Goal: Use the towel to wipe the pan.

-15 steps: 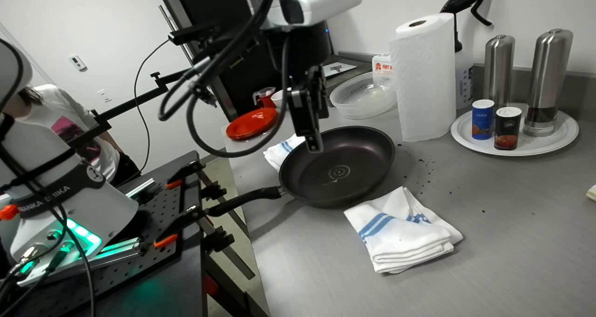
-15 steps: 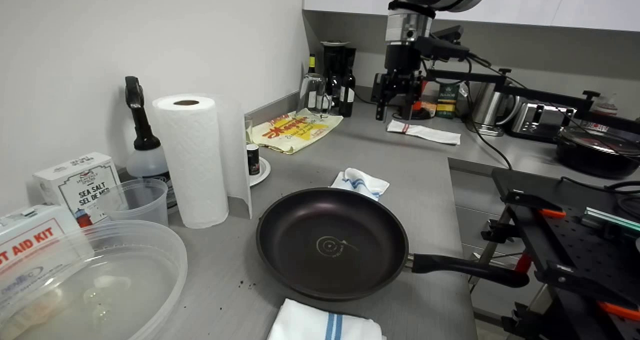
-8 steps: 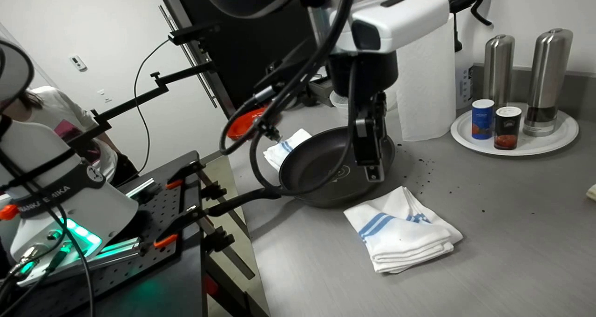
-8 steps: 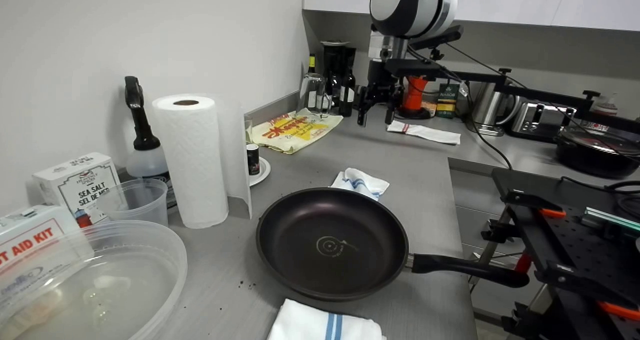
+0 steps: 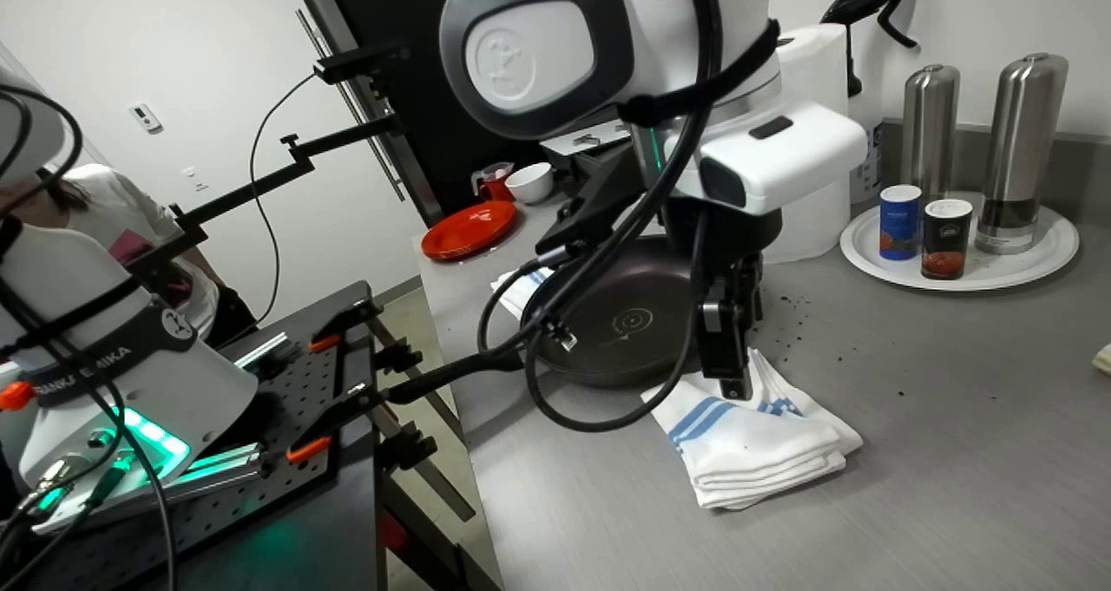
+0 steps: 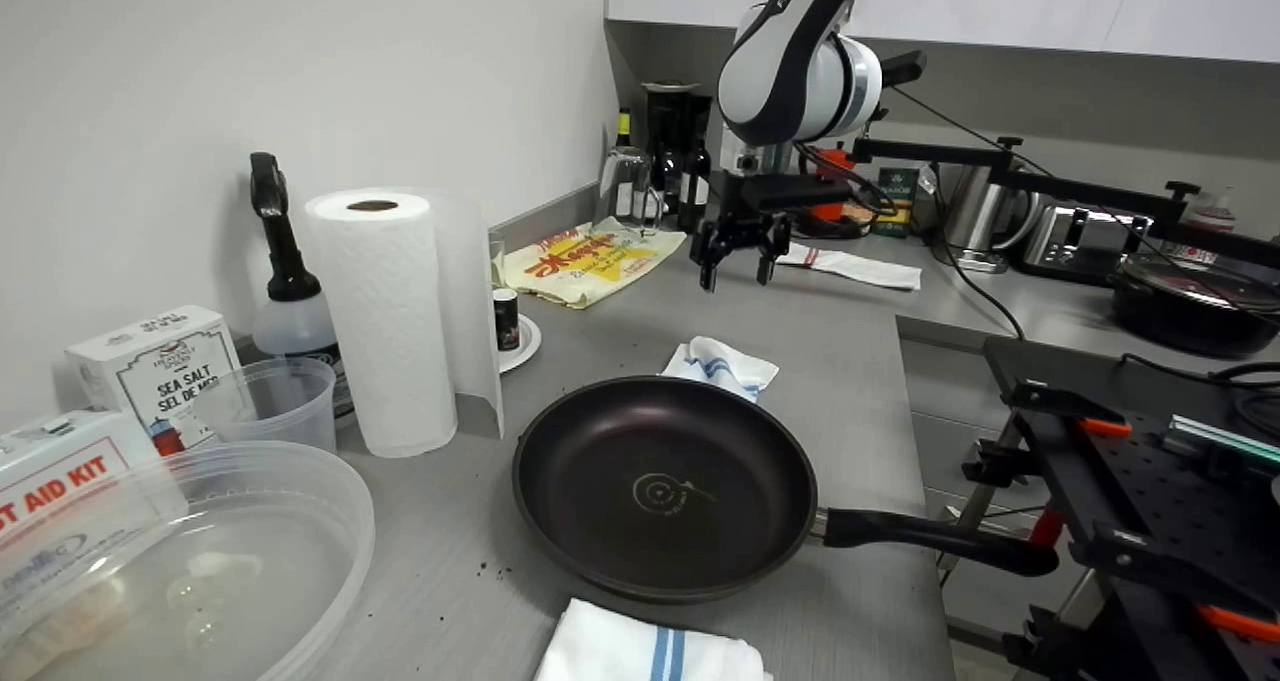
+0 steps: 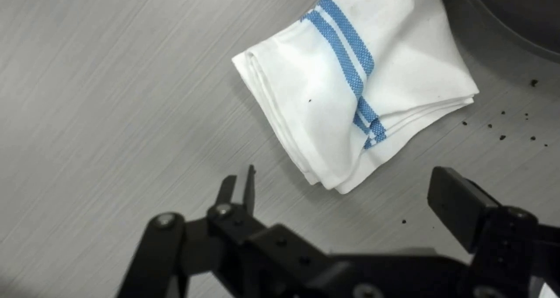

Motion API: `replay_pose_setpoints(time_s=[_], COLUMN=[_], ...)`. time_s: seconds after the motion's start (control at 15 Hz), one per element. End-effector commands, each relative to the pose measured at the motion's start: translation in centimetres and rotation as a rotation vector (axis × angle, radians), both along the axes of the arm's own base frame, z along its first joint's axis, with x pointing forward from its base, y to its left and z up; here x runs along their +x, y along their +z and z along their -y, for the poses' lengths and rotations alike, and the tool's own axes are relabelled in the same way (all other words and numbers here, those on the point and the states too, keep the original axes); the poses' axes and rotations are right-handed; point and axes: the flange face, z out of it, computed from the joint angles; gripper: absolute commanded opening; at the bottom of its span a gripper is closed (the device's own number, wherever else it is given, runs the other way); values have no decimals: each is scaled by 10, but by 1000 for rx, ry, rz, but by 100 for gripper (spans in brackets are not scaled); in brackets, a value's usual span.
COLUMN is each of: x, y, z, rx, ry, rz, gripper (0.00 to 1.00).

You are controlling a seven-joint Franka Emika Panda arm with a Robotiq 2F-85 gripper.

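In an exterior view, the white cardboard box (image 6: pixel 150 376) reads SEA SALT and SEL DE MER; the white box with red print (image 6: pixel 60 491) — cut off by the frame's edge — shows ST AID KIT. There too, FRANK stands along the white-and-black robot arm (image 6: pixel 790 71), and the green, black and yellow packet (image 6: pixel 903 206) seems to say NABOB. Red script on the pale-yellow bag (image 6: pixel 590 266) and pale lettering in the black round frying pan (image 6: pixel 665 496) are unclear. In an exterior view, the black band (image 5: pixel 147 341) around the white robot base (image 5: pixel 191 378) bears RANKA EMIKA.

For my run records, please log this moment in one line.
Tool: open, empty | Blue-striped dish towel: folded on counter, ungrasped | Frying pan: beside towel
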Motion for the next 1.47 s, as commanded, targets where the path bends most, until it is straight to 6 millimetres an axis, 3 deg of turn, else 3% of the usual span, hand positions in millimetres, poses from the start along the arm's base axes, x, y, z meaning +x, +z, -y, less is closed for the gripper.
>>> replay_pose_setpoints(time_s=[0.0,0.67,1.4], x=[9,12,16], y=[-25,-75,-120], z=[0,-25,-34], rx=[-19,-3,17], ry=[-55,-168,-205], rz=[10,-21,-61], gripper=[100,100,100])
